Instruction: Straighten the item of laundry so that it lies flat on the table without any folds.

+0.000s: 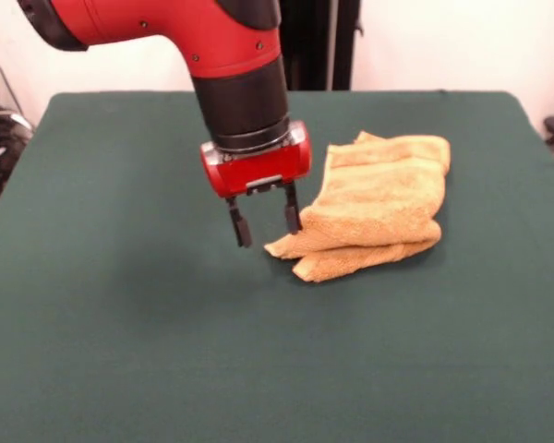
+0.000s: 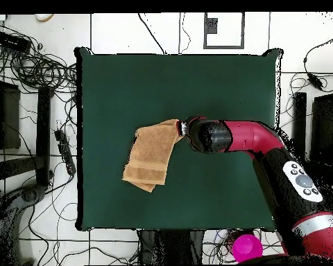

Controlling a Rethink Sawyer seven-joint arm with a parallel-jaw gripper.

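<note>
Towel (image 1: 380,205) folded over in layers, lying mid-table (image 1: 120,305), paler bands visible on top. Gripper (image 1: 264,221) hanging just beside towel's corner, jaws apart, nothing between them; can't tell if tips touch cloth. Arm (image 2: 256,136) reaching in across table.

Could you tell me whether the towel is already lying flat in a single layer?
No, in the front view the towel is folded over itself, with two stacked layers showing at its near edge.
</note>
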